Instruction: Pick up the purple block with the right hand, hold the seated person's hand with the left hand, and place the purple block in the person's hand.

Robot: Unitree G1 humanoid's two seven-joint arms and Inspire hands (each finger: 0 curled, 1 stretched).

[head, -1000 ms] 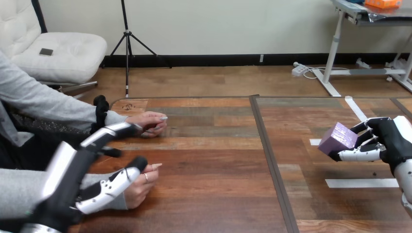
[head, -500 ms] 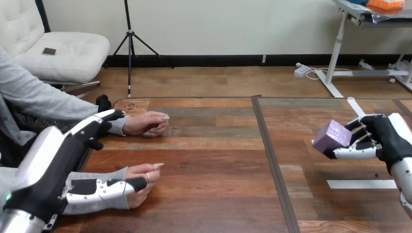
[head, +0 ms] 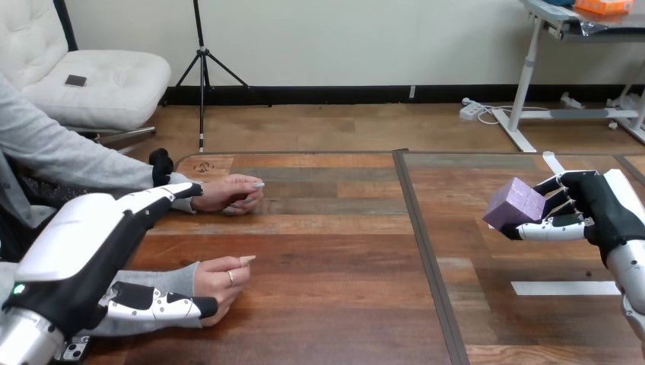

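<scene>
My right hand (head: pixel 601 213) is shut on the purple block (head: pixel 516 204) and holds it above the table's right half, thumb under it and fingers behind. The person's hand nearer me (head: pixel 220 277) rests loosely curled on the wood at the left. My left hand (head: pixel 84 251) lies over that forearm with its fingers (head: pixel 171 194) straight, reaching towards the wrist of the person's far hand (head: pixel 228 192). Its thumb (head: pixel 163 306) lies along the near wrist, touching the sleeve. I see nothing curled round the wrist.
A dark seam (head: pixel 422 251) splits the wooden table into left and right halves. White tape strips (head: pixel 567 287) lie on the right half below my right hand. The table's far edge (head: pixel 304 154) runs behind the person's far hand.
My left hand has come down a little over the near forearm, its thumb by the person's wrist. My right hand has carried the block slightly left and up.
</scene>
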